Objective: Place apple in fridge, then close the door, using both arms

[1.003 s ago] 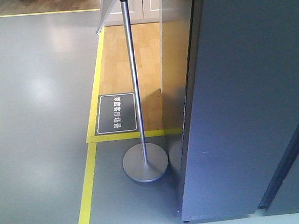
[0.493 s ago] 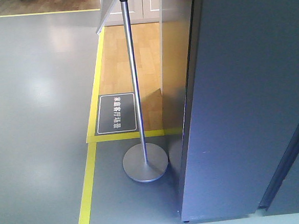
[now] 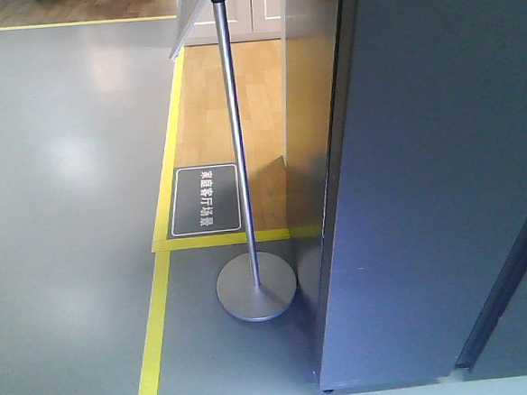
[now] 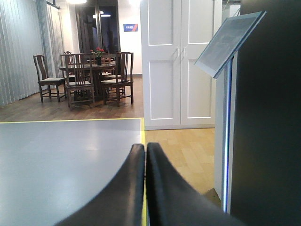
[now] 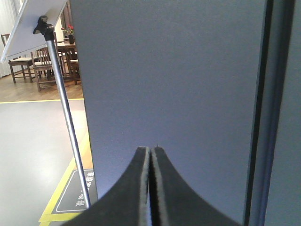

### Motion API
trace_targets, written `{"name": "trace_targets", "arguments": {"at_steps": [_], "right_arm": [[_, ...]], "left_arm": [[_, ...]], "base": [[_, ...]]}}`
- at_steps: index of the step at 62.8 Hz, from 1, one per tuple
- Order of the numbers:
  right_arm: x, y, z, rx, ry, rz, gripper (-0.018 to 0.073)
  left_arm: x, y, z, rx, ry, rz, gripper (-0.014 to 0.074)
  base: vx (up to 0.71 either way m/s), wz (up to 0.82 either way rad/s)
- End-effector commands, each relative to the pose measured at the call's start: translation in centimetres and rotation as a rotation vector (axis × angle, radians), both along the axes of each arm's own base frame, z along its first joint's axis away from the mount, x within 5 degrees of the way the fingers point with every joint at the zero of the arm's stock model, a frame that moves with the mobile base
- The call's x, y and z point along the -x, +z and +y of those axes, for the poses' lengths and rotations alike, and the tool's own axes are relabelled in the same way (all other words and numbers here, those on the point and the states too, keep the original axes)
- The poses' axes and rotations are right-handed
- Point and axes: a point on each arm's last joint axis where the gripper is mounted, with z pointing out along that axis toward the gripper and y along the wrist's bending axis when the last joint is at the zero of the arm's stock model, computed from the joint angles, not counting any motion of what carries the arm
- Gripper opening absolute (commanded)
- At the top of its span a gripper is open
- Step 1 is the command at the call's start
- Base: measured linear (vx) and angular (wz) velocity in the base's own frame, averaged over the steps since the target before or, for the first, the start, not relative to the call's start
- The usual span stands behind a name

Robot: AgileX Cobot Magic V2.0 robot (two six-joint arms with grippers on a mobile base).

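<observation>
Both black grippers, left (image 4: pixel 145 149) and right (image 5: pixel 151 151), pressed closed, empty. Dark grey fridge door (image 5: pixel 169 84) fills view ahead of right jaws; silver sign stand (image 5: pixel 66 122) left. Grey floor (image 4: pixel 61 155), wooden dining set (image 4: pixel 89 75) beyond left jaws. Apple unseen.

Dark grey fridge (image 3: pixel 434 176); silver sign stand (image 3: pixel 242 181); yellow floor tape (image 3: pixel 155 332); black floor label (image 3: pixel 205 200) with white lettering.

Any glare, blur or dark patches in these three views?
Front view: soft ceiling-light glare on the grey floor, otherwise sharp. Left wrist view: dark panel underexposed at right, closed left gripper slightly soft. Right wrist view: closed right gripper blurred, the door evenly lit.
</observation>
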Motion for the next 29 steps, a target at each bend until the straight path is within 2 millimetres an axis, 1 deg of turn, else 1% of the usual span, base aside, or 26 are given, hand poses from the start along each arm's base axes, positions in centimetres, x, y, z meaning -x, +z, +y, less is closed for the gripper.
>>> {"name": "trace_targets", "arguments": {"at_steps": [1,29], "right_arm": [[0.13,0.29,-0.09,0.009,-0.013,-0.084,-0.0003],[0.12,0.29,-0.09,0.009,-0.013,-0.083,-0.0003]], "left_arm": [[0.07,-0.18,-0.02,0.017,-0.006,-0.063,-0.0006],[0.07,-0.18,-0.02,0.017,-0.006,-0.063,-0.0006]], "base": [[0.00,0.00],[0.00,0.00]]}}
